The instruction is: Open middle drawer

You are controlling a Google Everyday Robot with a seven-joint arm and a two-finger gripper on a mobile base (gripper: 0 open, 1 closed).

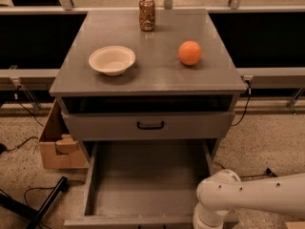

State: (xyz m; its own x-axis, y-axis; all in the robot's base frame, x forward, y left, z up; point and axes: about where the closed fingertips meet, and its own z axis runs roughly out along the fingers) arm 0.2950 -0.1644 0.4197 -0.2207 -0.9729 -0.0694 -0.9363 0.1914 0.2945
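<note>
The middle drawer (147, 180) is the wide grey box pulled far out of the cabinet, showing its bare deep inside. Its front edge lies at the bottom of the view and its handle is cut off there. Above it, the top drawer (150, 125) with a small black loop handle stands a little way out, with a dark gap over it. The bottom drawer is hidden under the open one. My white arm (248, 197) comes in from the right and bends down at the open drawer's front right corner. My gripper is below the edge of the view.
On the cabinet top (152, 80) stand a white bowl (112, 60), an orange (190, 52) and a can (147, 14). A cardboard box (57, 144) sits on the floor at the left. Cables and a black bar (47, 206) lie at the lower left.
</note>
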